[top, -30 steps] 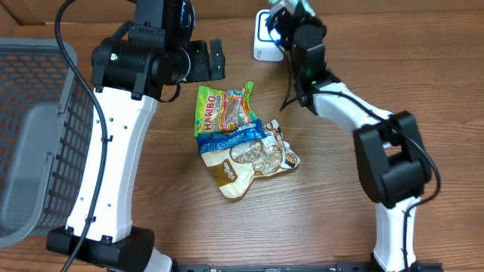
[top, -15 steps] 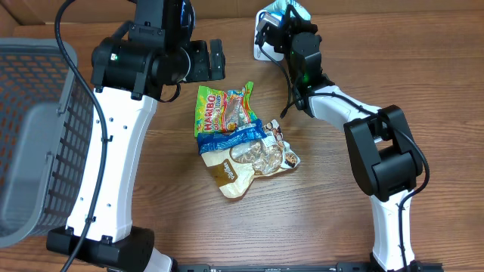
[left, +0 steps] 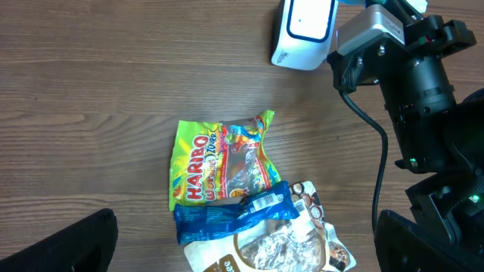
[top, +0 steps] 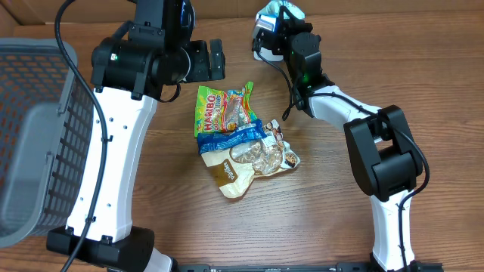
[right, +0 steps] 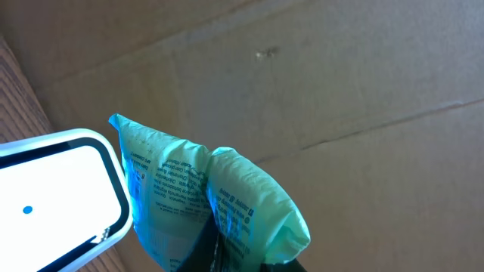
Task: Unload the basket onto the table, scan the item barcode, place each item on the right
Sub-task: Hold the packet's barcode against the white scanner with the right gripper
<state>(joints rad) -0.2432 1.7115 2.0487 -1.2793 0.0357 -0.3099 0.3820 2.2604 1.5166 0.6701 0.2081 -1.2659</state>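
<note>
Scanning is the step in hand, as I judge it. The right gripper (right: 215, 253) is pinched shut on a pale green packet (right: 219, 204) and holds it up off the table (top: 318, 219) at the far edge, just beside the white scanner (left: 302, 30). Small print on the packet faces my wrist camera, but I cannot pick out a barcode in it. The next move, I reckon, calls for a slow turn of the wrist until the code meets the scanner's window, without knocking the unit.

My left gripper (top: 208, 60) hangs with its fingers spread wide and empty above the middle of the table. Under it a Haribo bag (left: 215, 170), a blue packet (left: 234, 215) and a brown-and-white pouch (top: 253, 162) lie overlapping.

The table is brown wood grain. A grey mesh basket (top: 38, 136) sits at its left edge, and plain cardboard (right: 340, 75) backs the far edge.
</note>
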